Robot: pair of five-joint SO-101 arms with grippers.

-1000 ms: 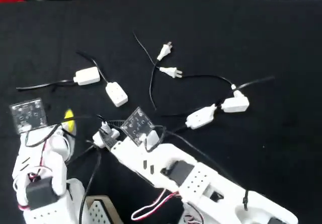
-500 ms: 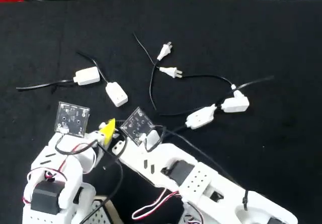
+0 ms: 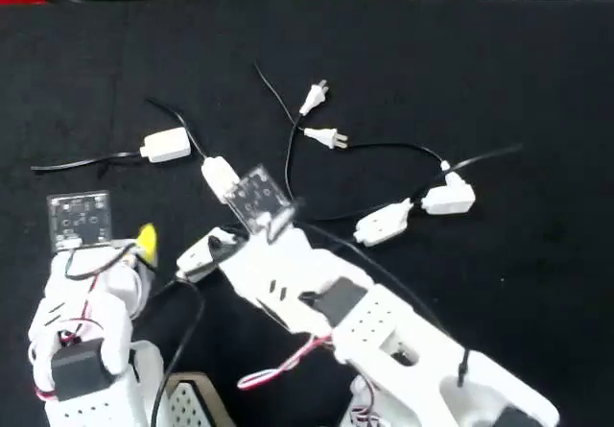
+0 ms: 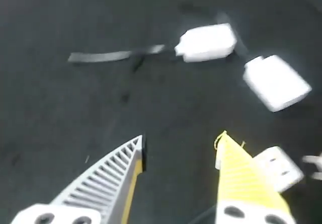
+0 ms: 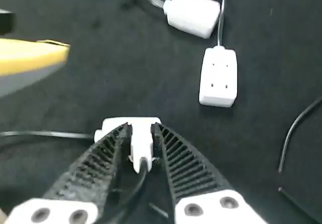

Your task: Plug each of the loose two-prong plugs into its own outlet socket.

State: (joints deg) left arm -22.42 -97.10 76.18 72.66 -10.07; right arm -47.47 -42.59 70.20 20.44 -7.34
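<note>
My right gripper is shut on a white plug with a black cable, low over the black table. In the high view that plug sits just in front of a white outlet socket. That socket lies ahead of the plug, with a second one beyond it. My left gripper is open with nothing between its fingers, a little left of the held plug. Two loose two-prong plugs lie farther back at the centre.
Another white socket and a white adapter lie right of centre, joined by black cables. A cable trails left from the far-left socket. The table's front-left corner is taken by the left arm's base.
My right arm has moved away from the front edge with the plug, closer to the two sockets. My left gripper swung right toward the plug, then back to the left.
</note>
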